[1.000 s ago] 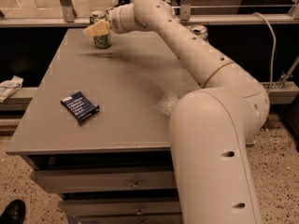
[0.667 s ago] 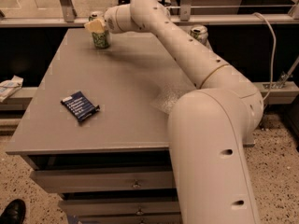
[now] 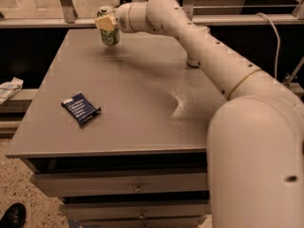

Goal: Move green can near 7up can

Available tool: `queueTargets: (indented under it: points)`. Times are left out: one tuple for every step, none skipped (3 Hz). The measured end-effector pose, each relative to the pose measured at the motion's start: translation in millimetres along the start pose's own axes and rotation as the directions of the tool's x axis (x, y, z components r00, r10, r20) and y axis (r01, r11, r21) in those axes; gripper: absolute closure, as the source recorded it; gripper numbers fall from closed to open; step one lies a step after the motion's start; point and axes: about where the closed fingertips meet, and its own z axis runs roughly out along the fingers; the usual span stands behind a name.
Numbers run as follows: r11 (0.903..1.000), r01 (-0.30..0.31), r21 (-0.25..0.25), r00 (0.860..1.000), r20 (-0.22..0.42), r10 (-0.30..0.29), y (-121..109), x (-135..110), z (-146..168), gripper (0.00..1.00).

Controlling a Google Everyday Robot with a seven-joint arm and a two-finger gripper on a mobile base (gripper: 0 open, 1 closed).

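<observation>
- Has shifted the green can a little rightward along the far edge of the worktop since a second ago, and seemingly up off the surface; has left the blue packet untouched near the left edge, toward the front.
- Clamps the can with the tool, tan fingers closed across its upper half just under the silver top, close to the far left corner.
- Appears to be in the carrying step: grasp made, can judged lifted from the faint shadow beneath, transfer barely begun.
- Calls next for a long sweep rightward along the far edge toward the 7up can, then a gentle set-down just beside it and a release.
- Shows only a sliver of that 7up can: pale lower part peeking out below the forearm, by the far edge toward the right side, well apart from the green can; rest hidden.
- Needs care on approach: target screened by the forearm, probably easy to knock over.
- Looks upright, mottled light and dark green all over, silver rim on top, no dent visible; likely light and quick to tip if let go off-level.
</observation>
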Motion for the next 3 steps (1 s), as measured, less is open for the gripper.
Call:
queueTargets:
  points:
    - [0.9994, 0.009, 0.035, 1.0, -0.019, -0.008, -9, 23, -76, 1.0]
    - [0.9954, -0.019, 0.094, 0.998, -0.054, 0.024, -20, 53, -142, 1.0]
    - [0.9859, -0.039, 0.163, 0.995, -0.082, 0.053, -34, 73, -211, 1.0]
